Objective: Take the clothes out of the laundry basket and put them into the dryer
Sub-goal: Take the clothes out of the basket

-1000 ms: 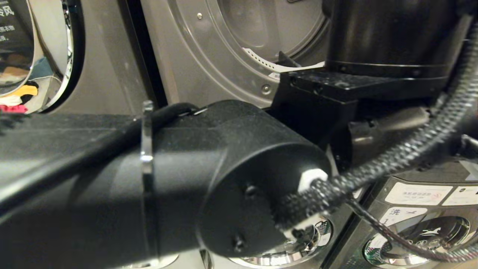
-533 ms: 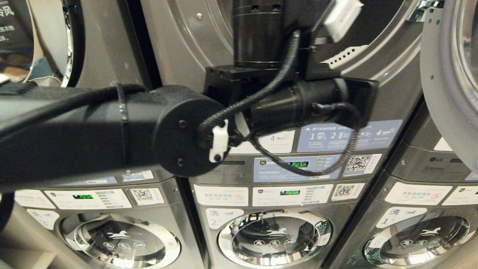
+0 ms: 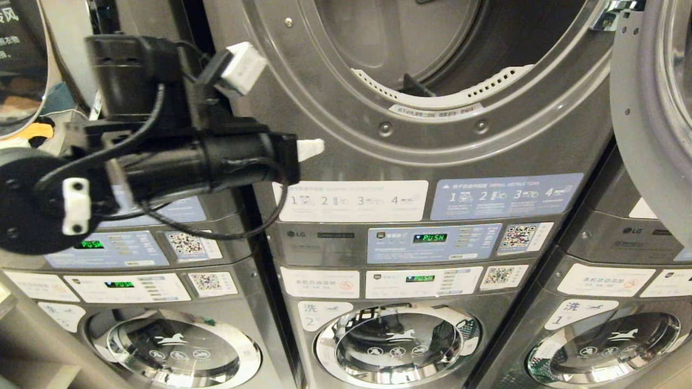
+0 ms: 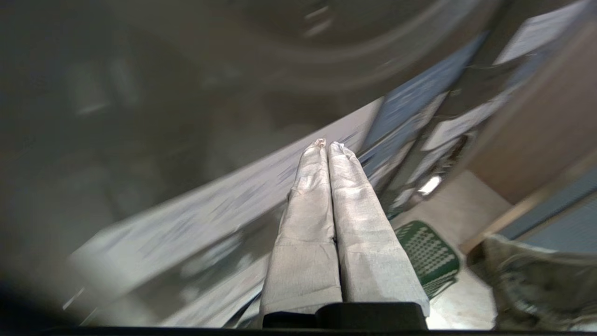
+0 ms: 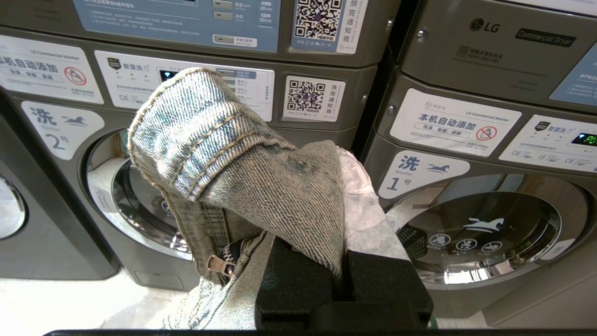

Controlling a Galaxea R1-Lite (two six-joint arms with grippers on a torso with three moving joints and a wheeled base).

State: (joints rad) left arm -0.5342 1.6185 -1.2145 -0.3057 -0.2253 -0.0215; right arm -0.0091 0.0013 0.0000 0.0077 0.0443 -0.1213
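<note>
Blurred in the left wrist view, only a green corner of the laundry basket (image 4: 426,254) on the floor beyond the empty, pinched-together left hand (image 4: 328,145); right hand (image 5: 343,280) clamping denim jeans (image 5: 242,186) before washers, drum mouth (image 3: 432,48) gaping unobstructed.

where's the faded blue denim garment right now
In the right wrist view, the faded blue denim garment is clamped in the right gripper, bunched up over its jaws in front of the grey washer marked 2.
</note>
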